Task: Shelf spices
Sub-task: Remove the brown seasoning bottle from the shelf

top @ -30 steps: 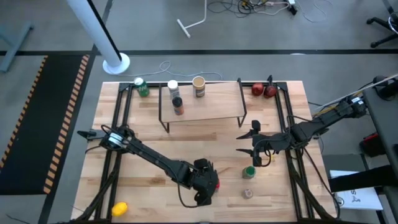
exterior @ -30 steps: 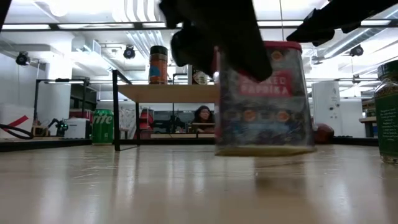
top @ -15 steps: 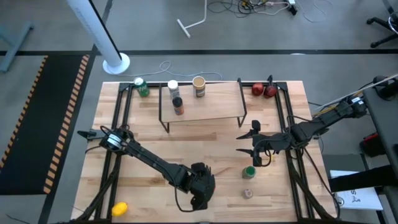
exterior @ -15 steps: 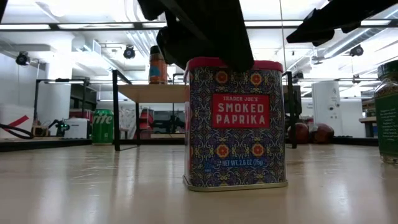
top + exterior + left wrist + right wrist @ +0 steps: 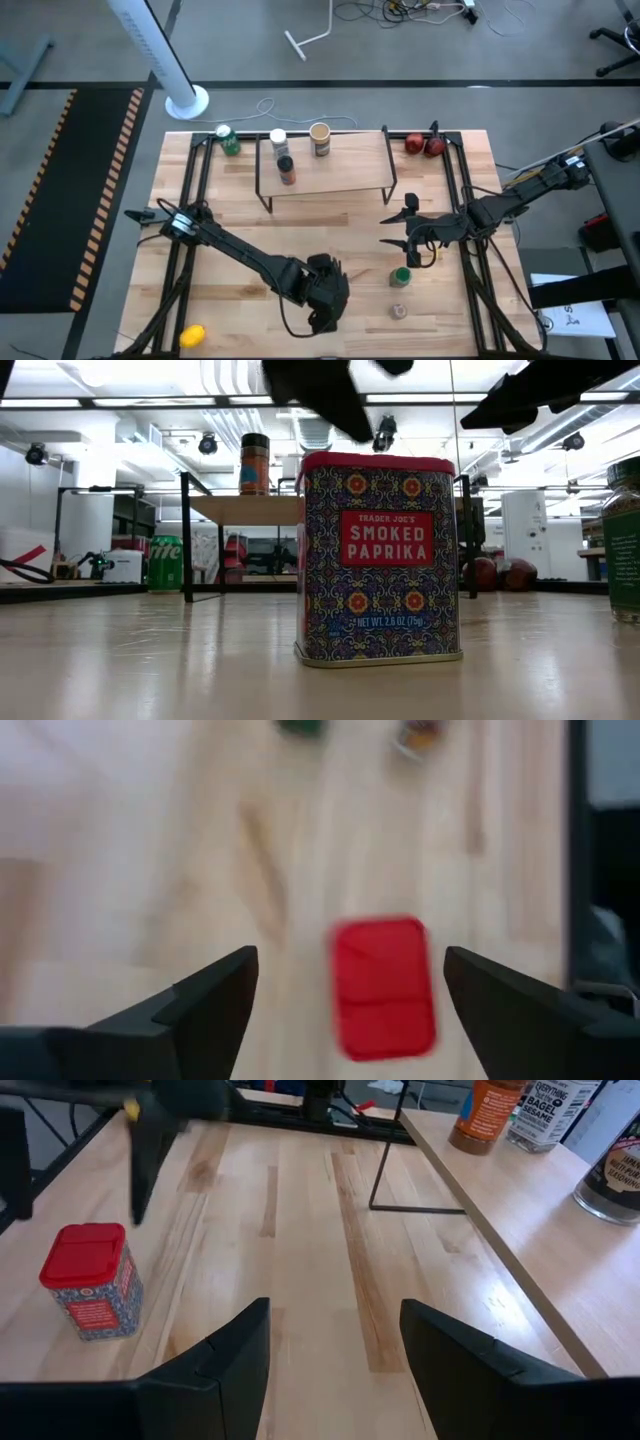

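Standing upright on the table (image 5: pixel 240 220) at six o'clock, red square tin (image 5: pixel 380 558), with left gripper (image 5: pixel 350 982) just above, fingers spread wide and gripping nothing. Hovering at three o'clock, right gripper (image 5: pixel 392 229), fingers likewise apart and empty. Farther back at twelve o'clock, shelf (image 5: pixel 330 172) bearing three jars.
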Controlling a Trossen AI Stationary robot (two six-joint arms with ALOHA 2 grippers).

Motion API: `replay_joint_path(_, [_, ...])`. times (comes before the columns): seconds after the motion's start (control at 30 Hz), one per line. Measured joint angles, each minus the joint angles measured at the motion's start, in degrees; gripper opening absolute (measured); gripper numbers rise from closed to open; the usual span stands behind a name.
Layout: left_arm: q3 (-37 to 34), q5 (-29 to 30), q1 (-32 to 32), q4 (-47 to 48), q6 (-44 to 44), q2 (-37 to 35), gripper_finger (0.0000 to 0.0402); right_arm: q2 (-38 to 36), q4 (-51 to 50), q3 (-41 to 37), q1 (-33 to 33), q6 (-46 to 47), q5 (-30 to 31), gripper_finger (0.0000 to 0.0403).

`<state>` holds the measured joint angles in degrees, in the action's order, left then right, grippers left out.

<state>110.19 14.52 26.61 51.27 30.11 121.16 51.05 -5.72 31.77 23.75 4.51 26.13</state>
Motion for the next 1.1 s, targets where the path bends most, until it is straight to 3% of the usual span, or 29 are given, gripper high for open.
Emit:
replay_joint_path(0.23, [12.2,20.2,-2.0,15.1,-2.8,-0.2,0.0293,0.0,0.2,0.0,0.0,0.3,0.0,0.0199])
replay_joint_path(0.33, [16.6,25.1,-3.9,22.5,-3.1,-0.2,0.0292,0.0,0.2,-0.1,0.0,0.4,-0.1,0.0199])
replay_joint_path(0.63, [24.8,24.4,-13.4,33.2,-9.9,-0.2,0.0284,0.0,0.2,-0.8,0.0,0.6,-0.3,0.0199])
replay_joint_path(0.8, [24.0,19.0,-19.3,33.3,-13.3,-2.6,0.0283,0.0,0.4,-1.4,0.0,0.6,-0.6,0.0199])
replay_joint_path(1.1, [24.0,16.5,-27.5,33.3,-18.3,-7.3,0.0286,0.0,0.5,-2.2,0.0,0.5,-0.6,0.0199])
